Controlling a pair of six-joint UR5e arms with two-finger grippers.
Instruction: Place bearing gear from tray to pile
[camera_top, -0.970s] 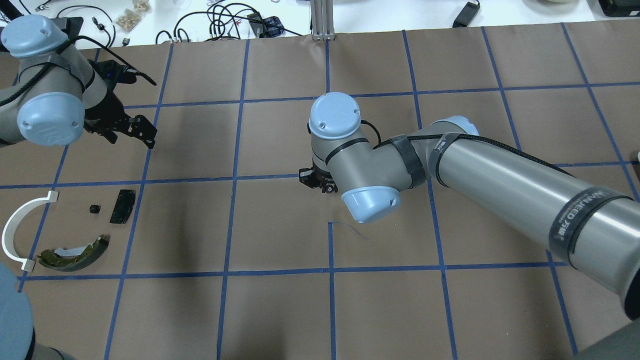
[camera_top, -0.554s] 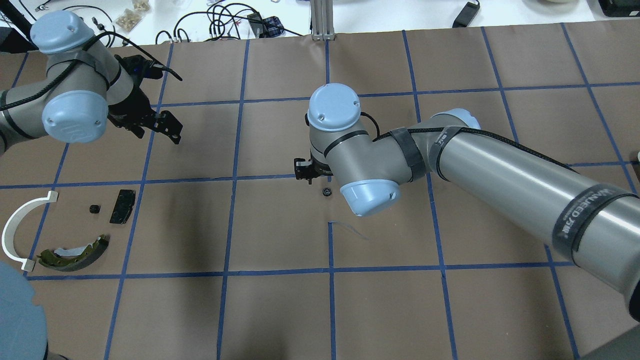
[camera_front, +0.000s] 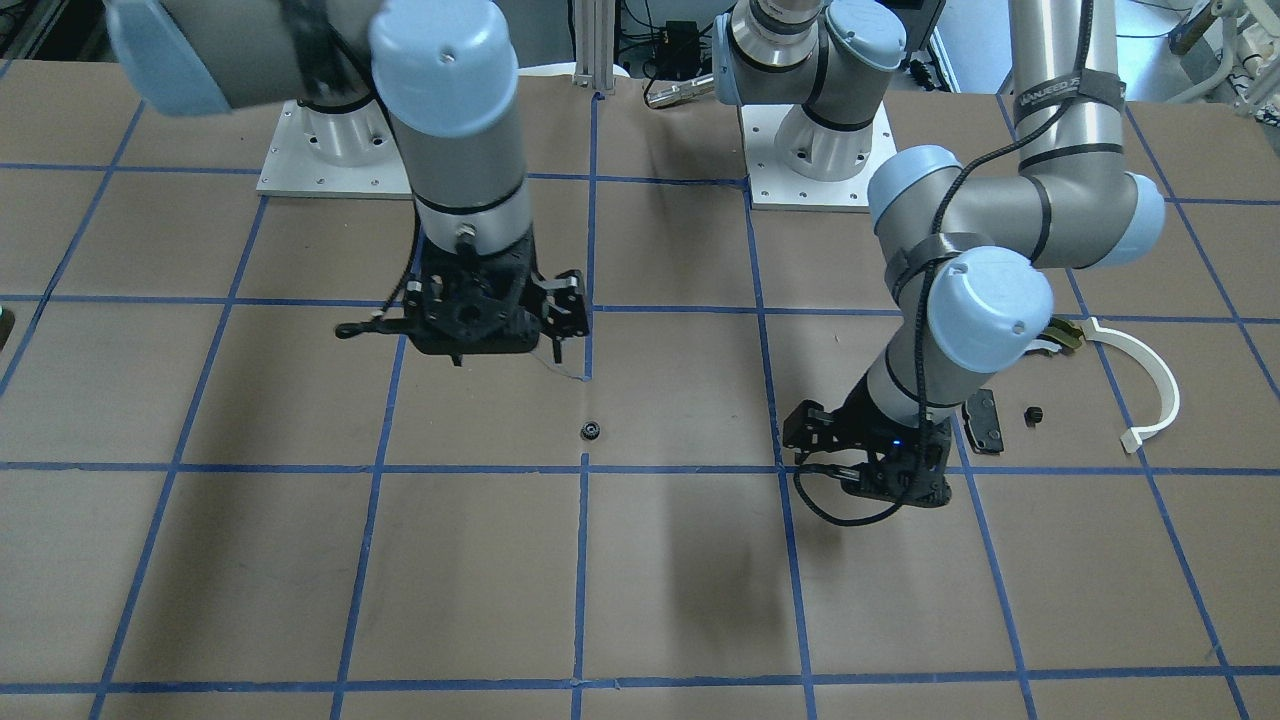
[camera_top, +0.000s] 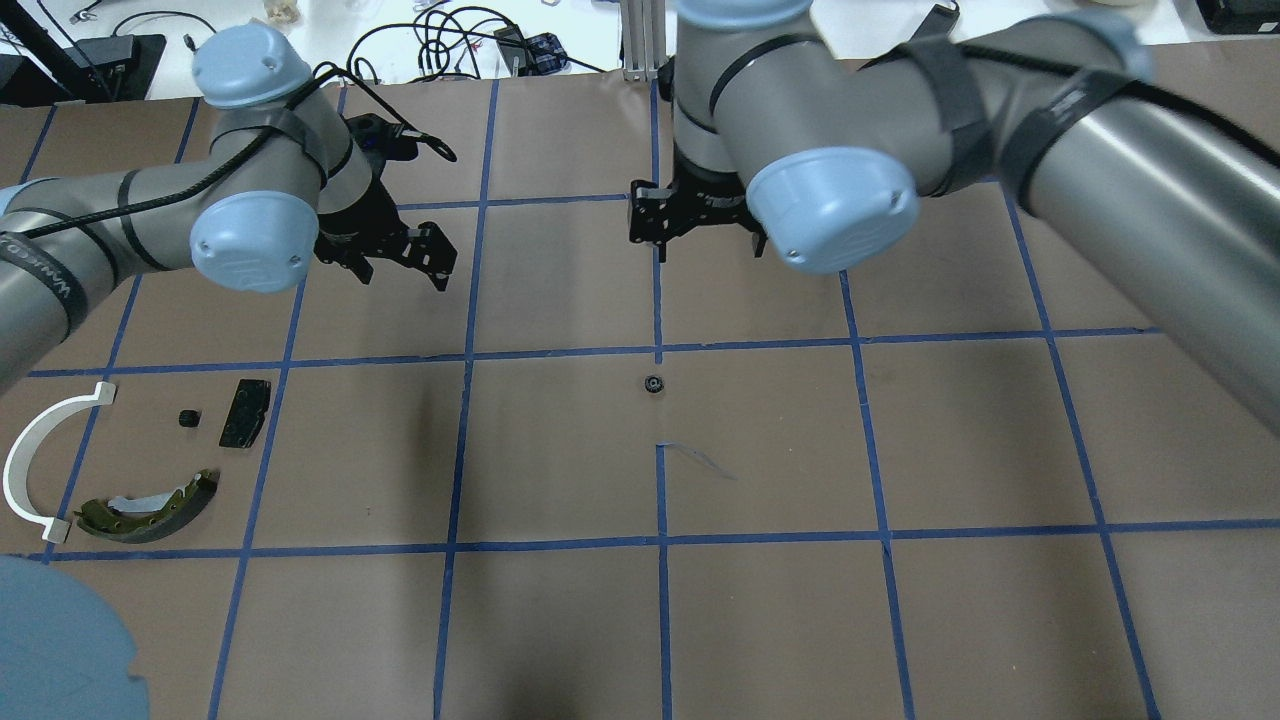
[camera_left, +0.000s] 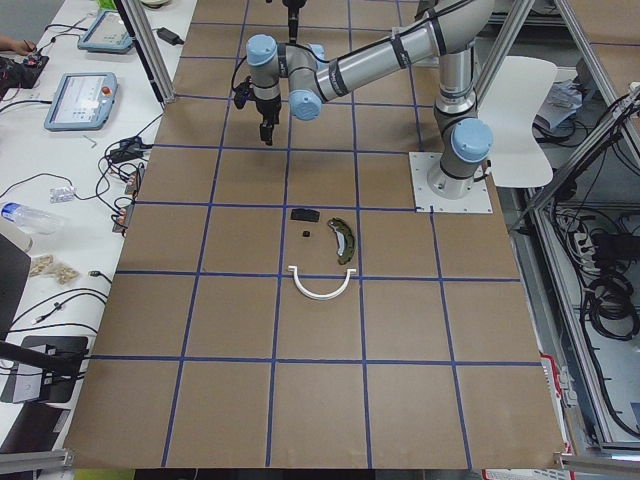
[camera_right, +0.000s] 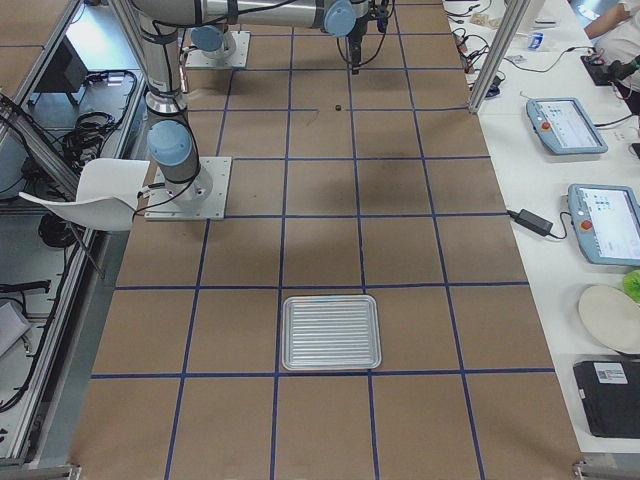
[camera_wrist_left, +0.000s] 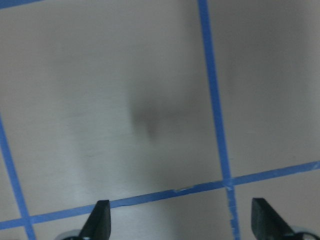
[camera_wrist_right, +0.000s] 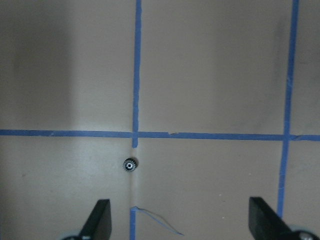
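Observation:
The bearing gear (camera_top: 652, 383), a tiny black toothed wheel with a bright centre, lies alone on the brown paper at the table's middle; it also shows in the front view (camera_front: 591, 431) and the right wrist view (camera_wrist_right: 130, 164). My right gripper (camera_top: 690, 225) is open and empty, raised beyond the gear. My left gripper (camera_top: 400, 255) is open and empty, left of it over bare paper. The pile sits at the near left: olive-gold shoe (camera_top: 150, 510), white arc strip (camera_top: 30, 460), dark grey pad (camera_top: 245, 412), and a tiny black knob (camera_top: 187, 418).
A ribbed metal tray (camera_right: 331, 332) lies empty far off toward the table's right end. Blue tape lines grid the brown paper. Cables and small items lie on the white bench beyond the far edge (camera_top: 450, 40).
My right gripper has lifted and pulled away to the far side, leaving the gear uncovered on the table. My left arm has swung right, toward the table's middle.

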